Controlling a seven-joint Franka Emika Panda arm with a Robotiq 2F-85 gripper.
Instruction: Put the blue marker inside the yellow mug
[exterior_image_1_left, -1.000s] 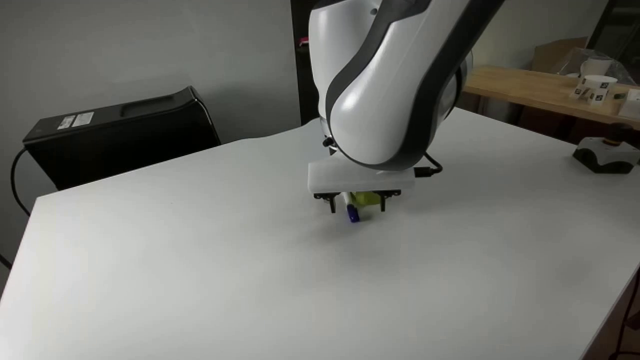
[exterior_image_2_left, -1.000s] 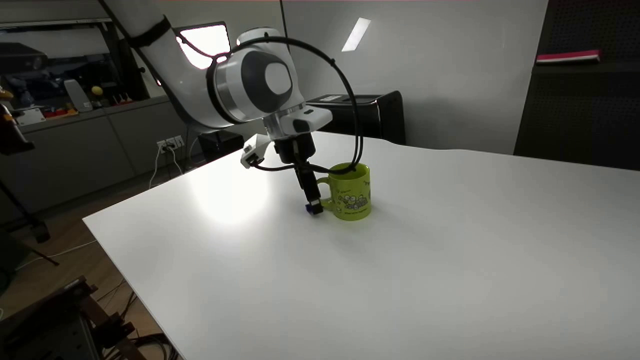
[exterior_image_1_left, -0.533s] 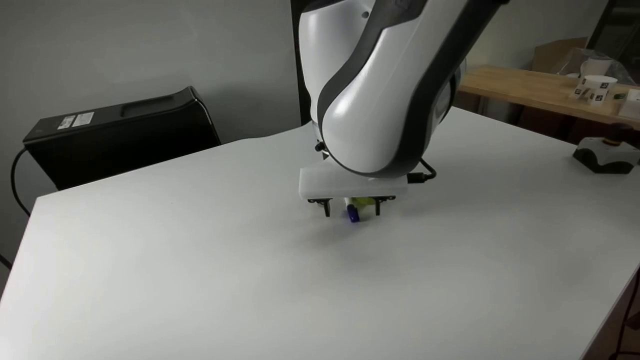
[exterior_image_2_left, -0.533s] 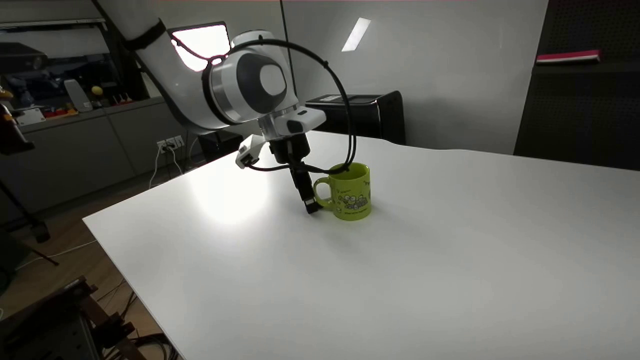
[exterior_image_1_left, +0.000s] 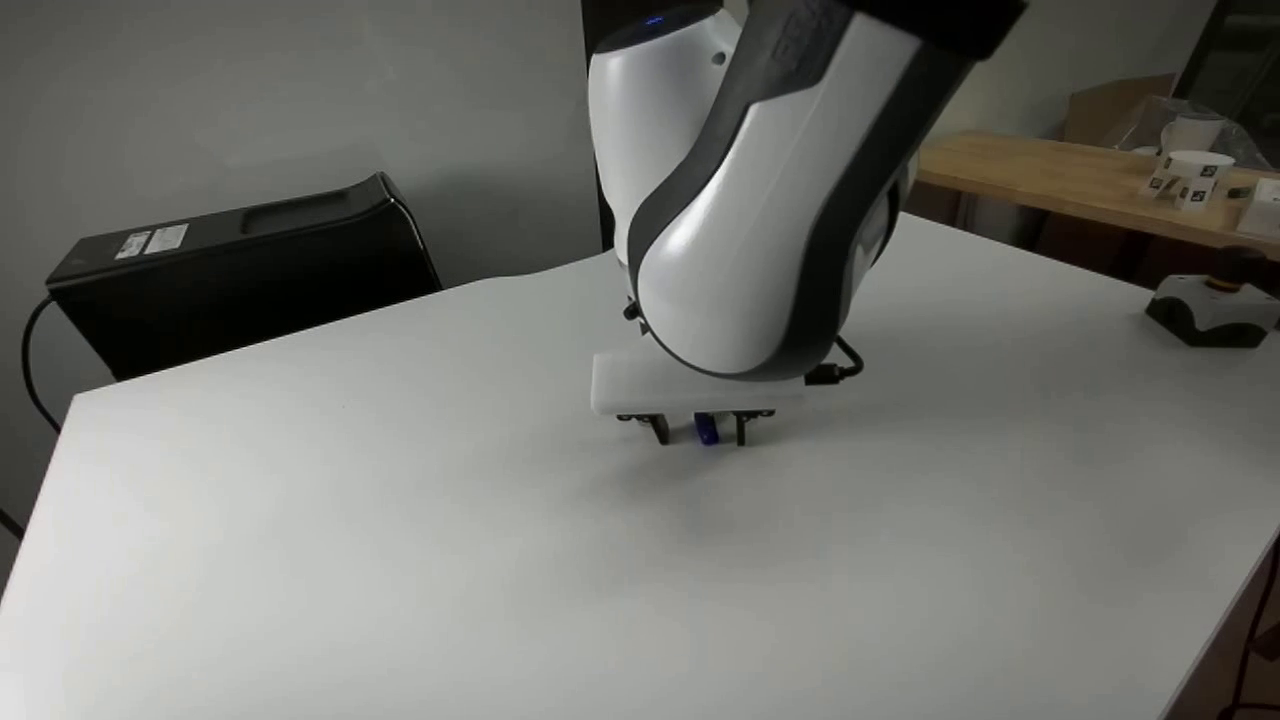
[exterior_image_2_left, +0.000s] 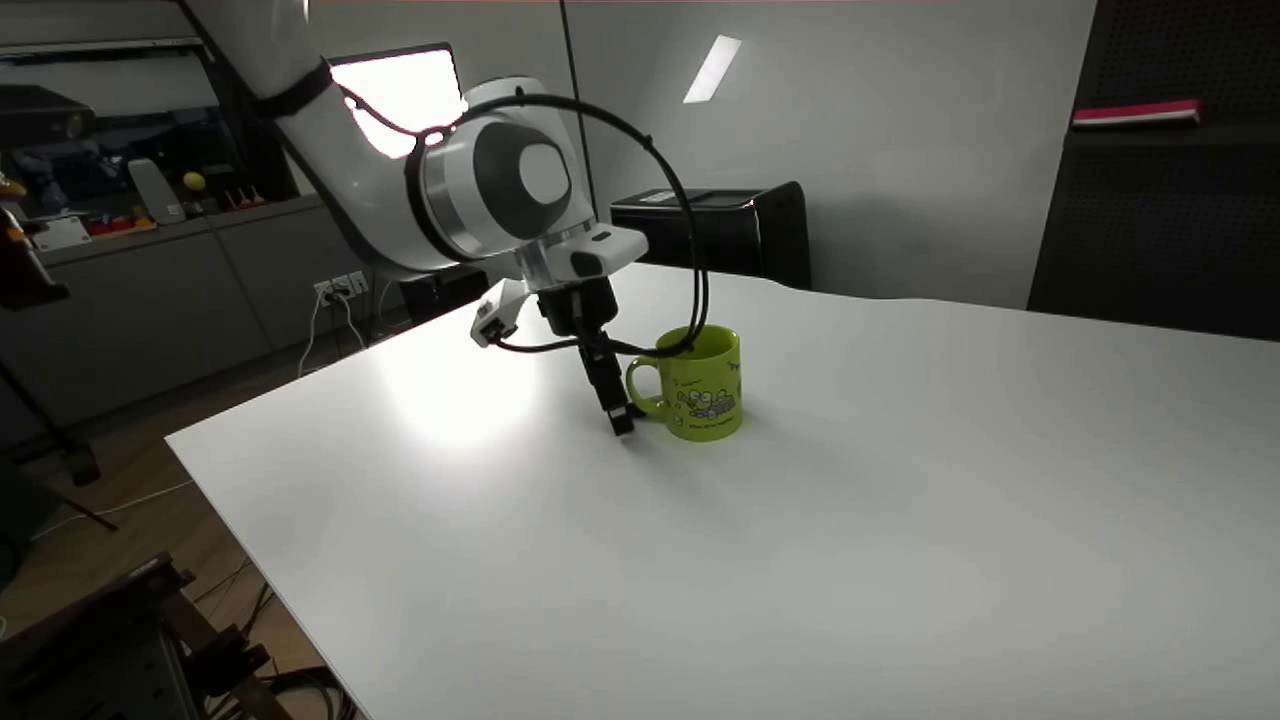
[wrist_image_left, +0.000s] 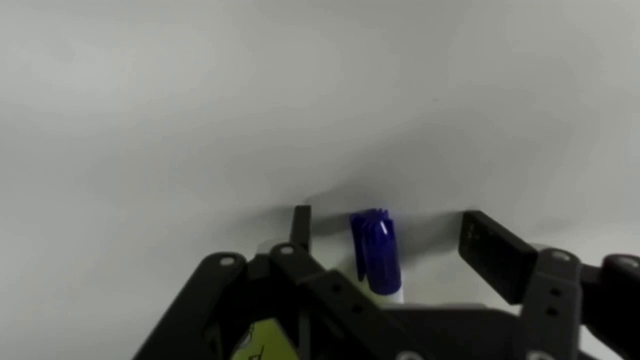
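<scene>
The blue marker (exterior_image_1_left: 707, 428) has a dark-blue cap and a white body, and lies on the white table between my gripper's fingers. In the wrist view the marker (wrist_image_left: 380, 252) is apart from both fingertips, and its rear part is hidden under the gripper. My gripper (wrist_image_left: 385, 222) is open around it, fingertips low at the table. In exterior views it shows from behind (exterior_image_1_left: 701, 442) and from the side (exterior_image_2_left: 622, 425). The yellow mug (exterior_image_2_left: 705, 390) stands upright, its handle toward my gripper. Only a piece of the mug (wrist_image_left: 265, 345) shows in the wrist view.
A black cable (exterior_image_2_left: 690, 250) loops from my wrist in front of the mug's rim. A black box-shaped device (exterior_image_1_left: 240, 270) stands beyond the table's back edge (exterior_image_1_left: 270, 340). A white and black device with a knob (exterior_image_1_left: 1212, 310) is at the far right.
My gripper has moved down to the table and slightly left in an exterior view, over the marker. The gap between its fingers looks narrower. The marker and mug have not moved.
</scene>
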